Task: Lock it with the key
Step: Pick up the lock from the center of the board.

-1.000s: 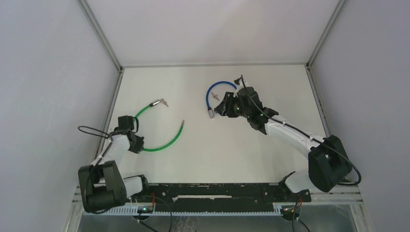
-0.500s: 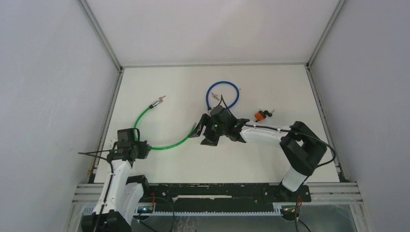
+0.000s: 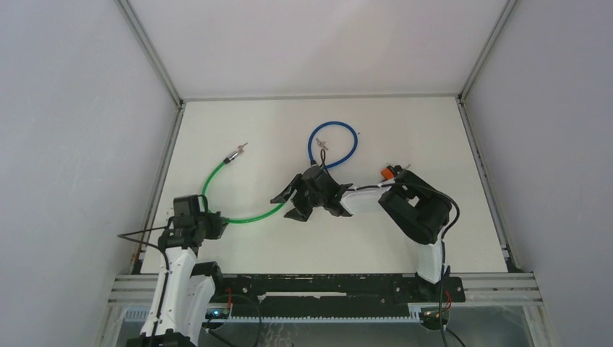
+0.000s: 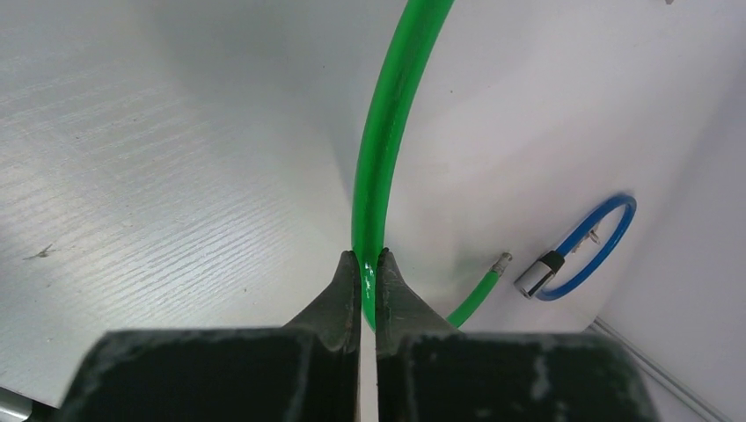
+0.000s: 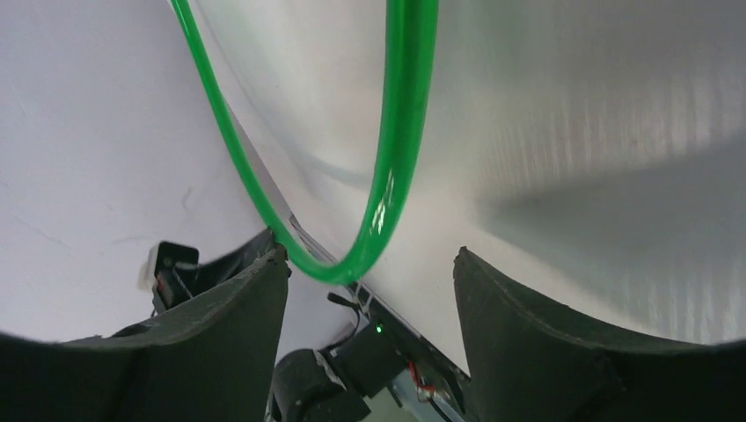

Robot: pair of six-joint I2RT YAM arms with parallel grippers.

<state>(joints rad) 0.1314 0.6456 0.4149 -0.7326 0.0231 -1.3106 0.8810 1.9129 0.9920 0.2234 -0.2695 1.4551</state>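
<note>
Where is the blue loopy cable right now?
From above, the blue cable lock lies coiled toward the table's far middle, just beyond the right gripper and right of the green cable.

right tool moved from blue cable to green cable, opening wider.

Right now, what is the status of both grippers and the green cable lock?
Left gripper: jaws shut on green cable lock. Right gripper: jaws open, cable between them, not gripped. Blue cable lock beyond, apart.

Green cable crossed the table's left half, blue loop barred the middle; the far right corner lay open.
</note>
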